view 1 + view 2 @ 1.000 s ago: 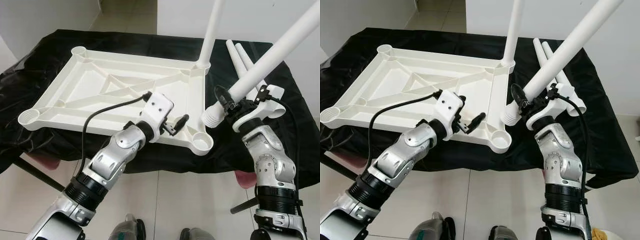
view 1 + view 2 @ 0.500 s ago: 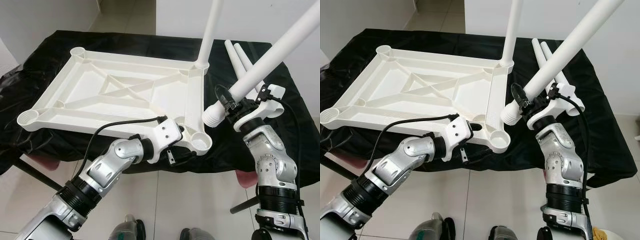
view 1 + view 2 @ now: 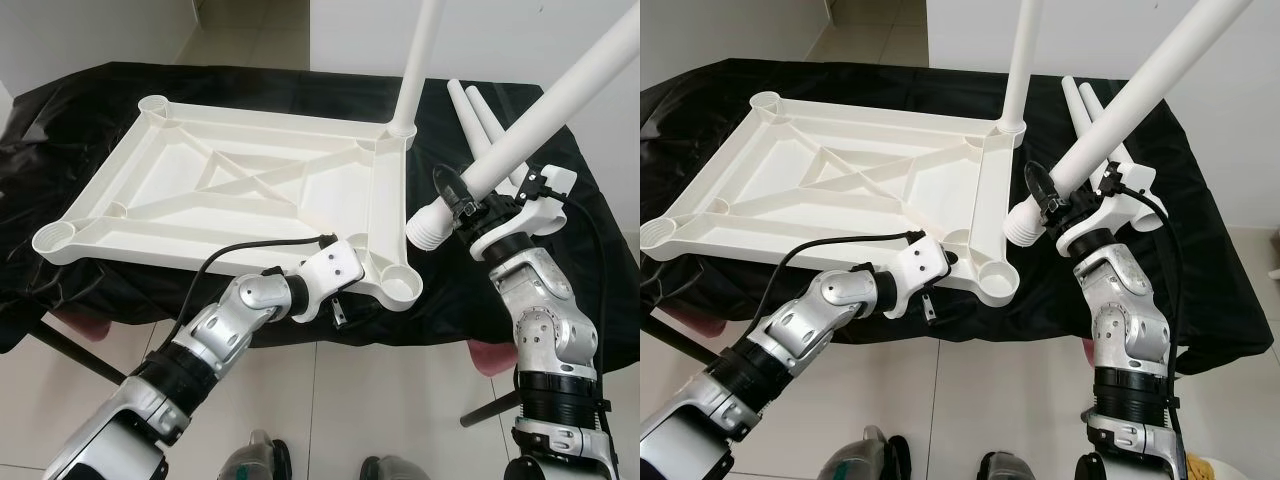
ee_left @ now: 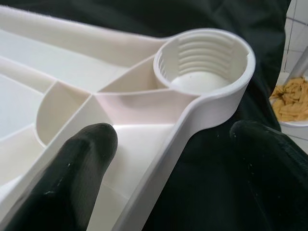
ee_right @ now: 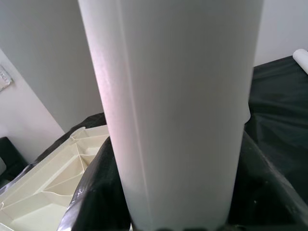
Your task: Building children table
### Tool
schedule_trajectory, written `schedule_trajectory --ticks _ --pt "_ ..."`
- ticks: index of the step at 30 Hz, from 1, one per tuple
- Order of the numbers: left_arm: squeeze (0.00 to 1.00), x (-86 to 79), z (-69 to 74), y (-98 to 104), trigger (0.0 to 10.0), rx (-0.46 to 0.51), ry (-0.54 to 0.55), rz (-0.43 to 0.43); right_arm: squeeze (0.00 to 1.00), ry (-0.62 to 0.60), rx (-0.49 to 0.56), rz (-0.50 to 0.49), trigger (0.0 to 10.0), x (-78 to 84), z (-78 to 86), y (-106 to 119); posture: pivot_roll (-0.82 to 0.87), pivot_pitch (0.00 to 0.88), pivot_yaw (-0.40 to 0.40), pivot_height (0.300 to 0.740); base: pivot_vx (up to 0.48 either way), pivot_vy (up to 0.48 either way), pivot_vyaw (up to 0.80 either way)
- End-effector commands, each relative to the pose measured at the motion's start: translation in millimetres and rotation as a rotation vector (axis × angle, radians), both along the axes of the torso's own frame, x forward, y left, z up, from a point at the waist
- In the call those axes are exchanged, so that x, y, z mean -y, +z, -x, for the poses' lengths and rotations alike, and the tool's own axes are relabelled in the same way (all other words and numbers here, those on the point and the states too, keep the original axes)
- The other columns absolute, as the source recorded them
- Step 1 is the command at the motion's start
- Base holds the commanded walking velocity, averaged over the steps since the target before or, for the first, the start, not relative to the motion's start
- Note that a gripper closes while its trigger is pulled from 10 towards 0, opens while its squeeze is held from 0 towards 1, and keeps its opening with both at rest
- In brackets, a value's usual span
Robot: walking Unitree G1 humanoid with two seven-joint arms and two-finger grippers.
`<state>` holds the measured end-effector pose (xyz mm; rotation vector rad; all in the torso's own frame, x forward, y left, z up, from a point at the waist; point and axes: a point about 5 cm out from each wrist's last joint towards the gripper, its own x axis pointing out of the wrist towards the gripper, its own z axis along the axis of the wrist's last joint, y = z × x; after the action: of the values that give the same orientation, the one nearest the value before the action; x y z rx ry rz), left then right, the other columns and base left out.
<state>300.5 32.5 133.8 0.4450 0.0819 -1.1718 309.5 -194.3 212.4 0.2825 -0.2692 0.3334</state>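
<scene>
The white tabletop (image 3: 250,190) lies upside down on a black cloth. One white leg (image 3: 418,60) stands upright in its far right corner socket. My right gripper (image 3: 470,200) is shut on a second white leg (image 3: 540,110), held tilted, its threaded end hanging just right of the near right socket (image 3: 400,290). My left gripper (image 3: 345,300) is open at the tabletop's near edge. It straddles the rim just beside that threaded socket (image 4: 204,62), one finger (image 4: 86,154) inside the frame and the other outside over the cloth. The held leg (image 5: 178,106) sits between the right fingers.
Two spare white legs (image 3: 475,110) lie on the black cloth (image 3: 590,240) at the far right. Tiled floor lies in front of the table, with a bowl of yellowish pieces (image 4: 293,96) below the edge. A white wall stands behind.
My left gripper dropped from above the tabletop's near rail to the near edge and now straddles the rim by the socket. The right arm kept the leg almost still.
</scene>
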Motion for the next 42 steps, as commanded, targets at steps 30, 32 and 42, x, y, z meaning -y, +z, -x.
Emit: schedule_trajectory --ticks 30,32,42 --pt "0.0 -11.9 -30.3 -11.3 1.5 -0.048 0.193 -0.129 0.0 -0.011 0.024 -0.015 10.0 -0.5 4.7 2.2 -0.04 0.083 0.071 0.74 0.0 0.0 0.0" --pt "0.0 -11.6 -30.8 -10.8 5.0 -0.041 0.194 -0.132 0.0 -0.011 0.023 -0.014 10.0 -0.7 4.3 2.4 -0.04 0.083 0.071 0.74 0.0 0.0 0.0" --pt "0.0 -10.5 -31.4 -8.7 10.0 -0.043 0.193 -0.122 0.0 0.005 0.007 0.011 10.0 -4.3 3.5 0.9 -0.04 0.076 0.067 0.74 0.0 0.0 0.0"
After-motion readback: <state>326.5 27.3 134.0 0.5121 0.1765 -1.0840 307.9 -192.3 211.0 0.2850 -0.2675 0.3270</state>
